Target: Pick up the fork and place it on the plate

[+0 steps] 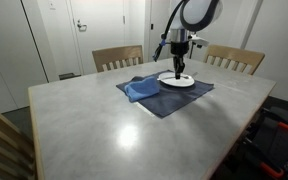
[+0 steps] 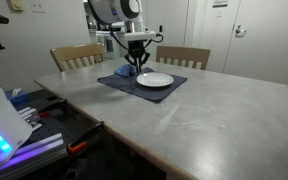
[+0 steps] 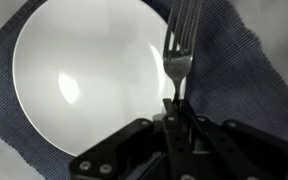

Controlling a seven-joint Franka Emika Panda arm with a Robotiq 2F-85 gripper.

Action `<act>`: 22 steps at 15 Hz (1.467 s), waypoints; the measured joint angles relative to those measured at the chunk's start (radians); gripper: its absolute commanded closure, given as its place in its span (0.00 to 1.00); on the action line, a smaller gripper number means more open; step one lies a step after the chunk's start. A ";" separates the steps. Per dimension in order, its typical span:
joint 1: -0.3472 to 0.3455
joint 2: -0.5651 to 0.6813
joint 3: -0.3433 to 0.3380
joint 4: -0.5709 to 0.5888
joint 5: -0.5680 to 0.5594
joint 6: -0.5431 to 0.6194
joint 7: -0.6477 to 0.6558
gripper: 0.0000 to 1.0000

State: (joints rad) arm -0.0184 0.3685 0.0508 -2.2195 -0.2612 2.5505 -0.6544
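Note:
My gripper (image 3: pixel 174 108) is shut on the handle of the silvery fork (image 3: pixel 179 45), whose tines point away from me. The fork hangs over the right edge of the round white plate (image 3: pixel 79 75), which lies on a dark blue placemat (image 3: pixel 244 60). In both exterior views the gripper (image 1: pixel 179 68) (image 2: pixel 136 60) hovers just above the plate (image 1: pixel 178 81) (image 2: pixel 156 80), at its far side. The fork itself is too small to make out there.
A crumpled blue napkin (image 1: pixel 142 90) lies on the placemat (image 1: pixel 174 98) beside the plate. The grey table (image 1: pixel 114 130) has wooden chairs (image 1: pixel 118 57) (image 1: pixel 236 58) behind it. Equipment with cables (image 2: pixel 24 125) sits beside the table.

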 measured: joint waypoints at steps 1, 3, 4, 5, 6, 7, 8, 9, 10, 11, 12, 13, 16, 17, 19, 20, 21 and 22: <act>-0.004 0.004 0.000 0.000 0.013 0.016 0.001 0.98; -0.020 0.015 0.001 -0.007 0.056 0.074 0.001 0.98; -0.034 0.021 0.005 -0.013 0.085 0.112 -0.002 0.98; -0.053 0.028 0.015 -0.019 0.118 0.149 -0.011 0.98; -0.075 0.036 0.029 -0.024 0.150 0.183 -0.024 0.98; -0.098 0.044 0.046 -0.029 0.181 0.214 -0.042 0.98; -0.125 0.051 0.068 -0.034 0.212 0.244 -0.062 0.98; -0.154 0.061 0.095 -0.038 0.242 0.272 -0.086 0.98; -0.182 0.071 0.122 -0.041 0.266 0.293 -0.109 0.98; -0.207 0.081 0.147 -0.042 0.284 0.311 -0.128 0.98; -0.232 0.093 0.171 -0.044 0.296 0.327 -0.143 0.98; -0.253 0.104 0.192 -0.044 0.304 0.339 -0.156 0.98; -0.300 0.129 0.231 -0.044 0.306 0.362 -0.188 0.98; -0.309 0.134 0.238 -0.044 0.306 0.364 -0.202 0.98; -0.318 0.135 0.243 -0.044 0.303 0.365 -0.224 0.98; -0.319 0.136 0.243 -0.044 0.301 0.365 -0.232 0.98; -0.319 0.136 0.243 -0.044 0.297 0.365 -0.238 0.98; -0.319 0.136 0.242 -0.044 0.293 0.365 -0.242 0.98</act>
State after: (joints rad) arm -0.3375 0.5040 0.2931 -2.2637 0.0315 2.9157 -0.8967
